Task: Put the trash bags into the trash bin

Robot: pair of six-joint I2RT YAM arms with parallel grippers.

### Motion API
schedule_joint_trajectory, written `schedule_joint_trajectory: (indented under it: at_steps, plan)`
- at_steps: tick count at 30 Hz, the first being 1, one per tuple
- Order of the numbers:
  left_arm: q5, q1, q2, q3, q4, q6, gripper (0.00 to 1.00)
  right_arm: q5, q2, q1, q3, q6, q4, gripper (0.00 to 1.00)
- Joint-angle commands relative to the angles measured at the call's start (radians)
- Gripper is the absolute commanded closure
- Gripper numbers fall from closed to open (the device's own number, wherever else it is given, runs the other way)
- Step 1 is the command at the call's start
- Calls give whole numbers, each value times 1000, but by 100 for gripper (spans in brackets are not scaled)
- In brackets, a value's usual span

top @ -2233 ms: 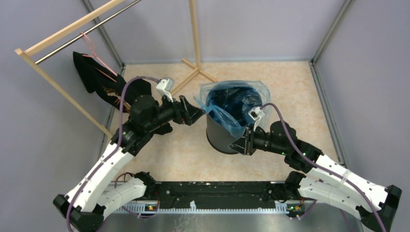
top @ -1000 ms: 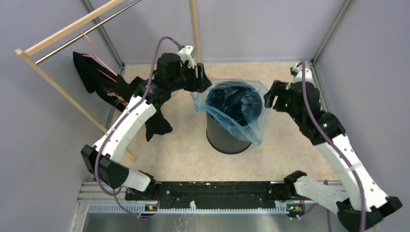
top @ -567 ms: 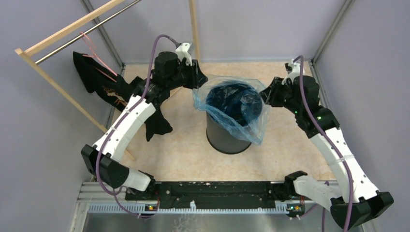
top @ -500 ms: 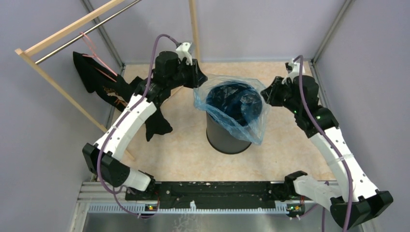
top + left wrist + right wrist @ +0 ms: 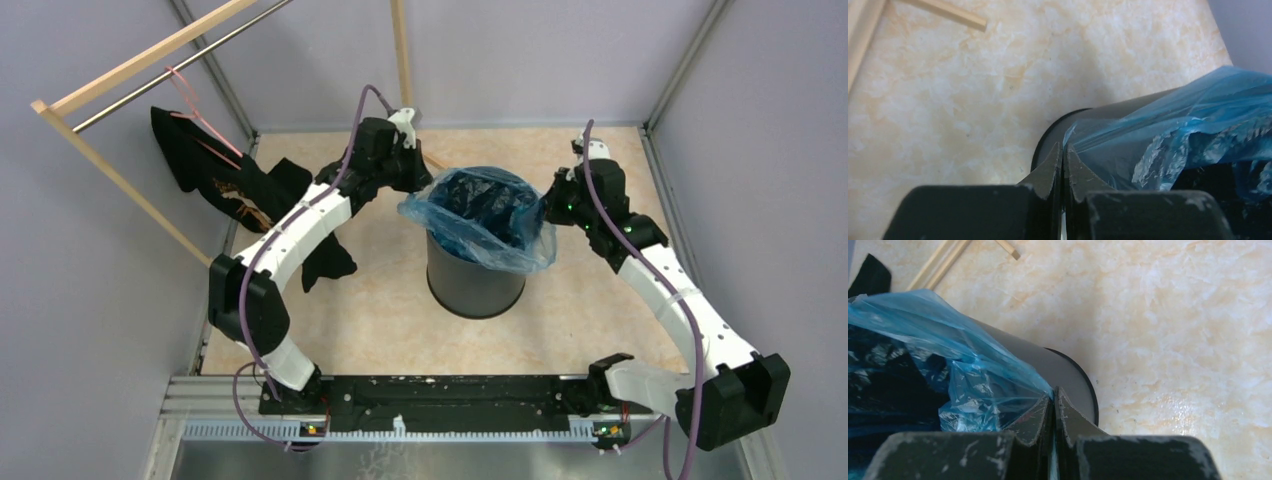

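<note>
The dark grey trash bin stands upright in the middle of the floor. The light-blue trash bag lies over its mouth, sunk into the opening and draped over the front right rim. My left gripper is at the bin's far left rim, shut on the bag's edge. In the left wrist view the fingertips pinch the film just above the bin wall. My right gripper is at the right rim. It is shut on the bag's edge beside the bin wall.
A wooden clothes rack stands at the back left with a black garment hanging low beside the left arm. A wooden post with floor struts stands behind the bin. Grey walls close in the beige floor.
Both grippers have moved in to the bin's rim and shut on the bag's edges. The bag's mouth is now pulled wider and flatter across the bin.
</note>
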Motion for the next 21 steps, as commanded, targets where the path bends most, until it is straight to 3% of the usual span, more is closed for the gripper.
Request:
schedule_joint_trajectory:
  at_steps: [1,15,21]
  plan:
    - [17,4,-54,-80,97,-18,94,8,-39,-9,-56,11,49,98]
    - [49,4,-133,-76,197,-30,89,-12,18,-18,36,-30,104,97]
    - [20,4,-50,47,136,-27,87,-11,103,-41,66,-33,109,100]
